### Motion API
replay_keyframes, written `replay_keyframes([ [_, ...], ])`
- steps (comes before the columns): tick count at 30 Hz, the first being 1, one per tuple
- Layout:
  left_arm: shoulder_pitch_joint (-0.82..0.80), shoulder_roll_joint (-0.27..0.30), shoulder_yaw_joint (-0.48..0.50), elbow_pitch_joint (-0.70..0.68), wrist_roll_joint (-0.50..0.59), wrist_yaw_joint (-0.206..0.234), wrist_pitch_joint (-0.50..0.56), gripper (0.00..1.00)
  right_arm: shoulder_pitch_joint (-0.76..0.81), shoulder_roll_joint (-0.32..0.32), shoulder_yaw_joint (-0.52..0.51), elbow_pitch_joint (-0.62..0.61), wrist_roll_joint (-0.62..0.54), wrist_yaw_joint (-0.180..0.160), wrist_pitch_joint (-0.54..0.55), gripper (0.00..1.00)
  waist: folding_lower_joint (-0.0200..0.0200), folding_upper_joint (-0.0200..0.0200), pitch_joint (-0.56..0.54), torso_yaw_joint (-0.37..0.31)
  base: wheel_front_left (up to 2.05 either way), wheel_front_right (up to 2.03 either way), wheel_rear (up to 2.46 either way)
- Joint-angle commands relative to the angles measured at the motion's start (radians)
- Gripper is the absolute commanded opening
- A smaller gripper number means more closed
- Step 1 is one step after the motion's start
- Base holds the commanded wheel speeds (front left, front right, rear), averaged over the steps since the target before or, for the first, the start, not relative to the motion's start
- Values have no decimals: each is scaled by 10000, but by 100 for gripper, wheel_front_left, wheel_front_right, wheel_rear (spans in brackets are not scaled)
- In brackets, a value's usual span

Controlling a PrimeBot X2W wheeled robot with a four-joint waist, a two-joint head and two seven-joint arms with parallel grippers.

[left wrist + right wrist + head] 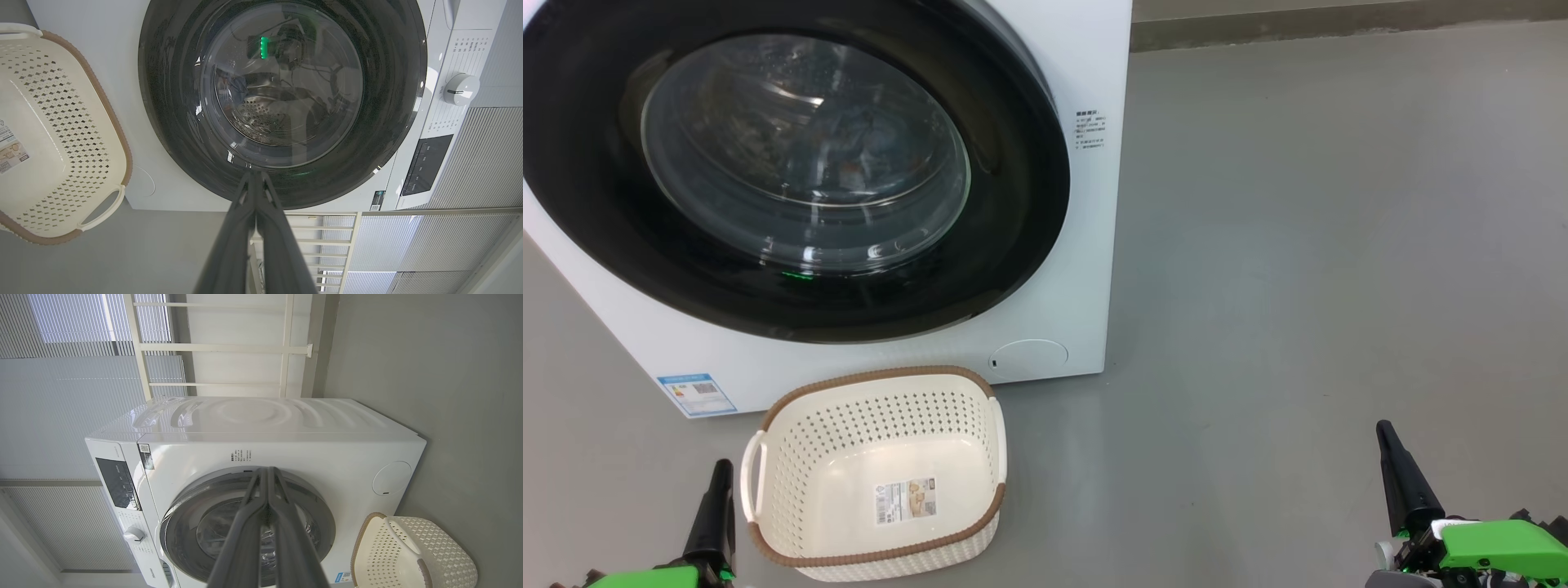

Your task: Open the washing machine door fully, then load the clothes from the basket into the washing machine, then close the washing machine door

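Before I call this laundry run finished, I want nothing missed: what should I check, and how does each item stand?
1. Washing machine door closed flush: ok.
2. Basket emptied, just its label sticker inside: ok.
3. Clothes inside the washing machine: bluish fabric shows dimly through the door, ok; how many pieces, cannot tell.
4. Left tool shut, empty, apart from the basket: ok.
5. Right tool shut, empty, above bare floor: ok.
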Motion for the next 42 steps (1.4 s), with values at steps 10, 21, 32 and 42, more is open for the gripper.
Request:
replay_keyframes([
  [10, -396, 123, 366, -192, 41, -105, 74, 0, -400, -27, 153, -247, -28, -11, 74, 0, -1, -1, 0, 0, 0, 0, 0],
  [21, -398, 111, 384, -191, 56, -105, 88, 0, -402, -13, 133, -246, -44, -11, 90, 0, -1, -1, 0, 0, 0, 0, 0],
  [32, -400, 98, 402, -191, 71, -106, 103, 0, -404, 1, 112, -245, -61, -11, 106, 0, -1, -1, 0, 0, 0, 0, 0],
  [42, -401, 91, 413, -190, 81, -106, 111, 0, -405, 10, 100, -244, -72, -11, 116, 0, -1, -1, 0, 0, 0, 0, 0],
])
